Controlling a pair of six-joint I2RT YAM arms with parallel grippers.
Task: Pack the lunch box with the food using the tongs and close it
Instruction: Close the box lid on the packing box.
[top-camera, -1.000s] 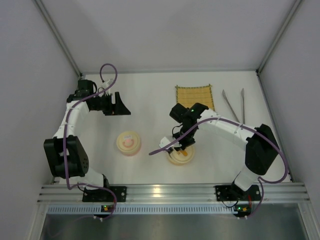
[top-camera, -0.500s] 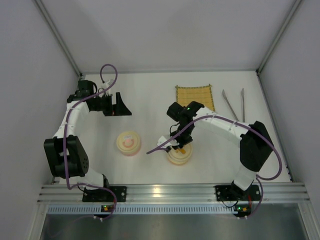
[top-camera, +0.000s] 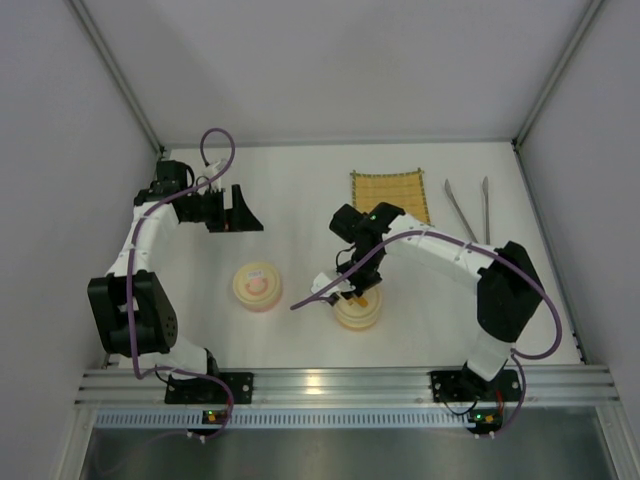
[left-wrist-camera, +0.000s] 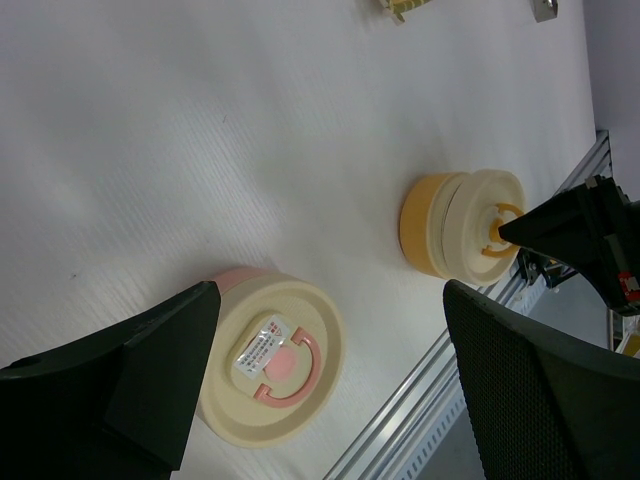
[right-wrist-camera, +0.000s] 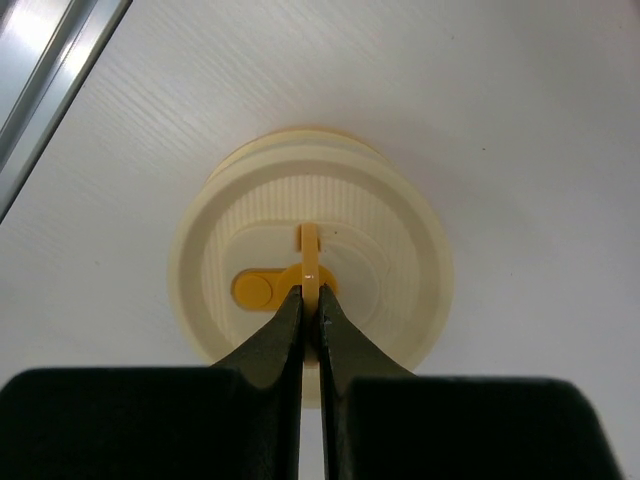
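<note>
Right fingers (right-wrist-camera: 270, 350) clamp the round cream plastic lid (right-wrist-camera: 390, 240) by its orange loop handle (right-wrist-camera: 309, 255); left fingers (left-wrist-camera: 150, 370) gape empty. We'd lift straight up.

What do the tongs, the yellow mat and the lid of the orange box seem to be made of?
Tongs: likely metal, thin grey arms with a dull shine. Mat: seems woven straw or bamboo, grid texture, fringed edges; too small to be sure. Lid: probably moulded plastic, matte cream with fine ribs; its handle, pinched by the right tool, looks glossy orange plastic.

Table (top-camera: 300, 190): tubs (top-camera: 257, 287), mat (top-camera: 389, 193), seemingly tongs (top-camera: 461, 211)
</note>
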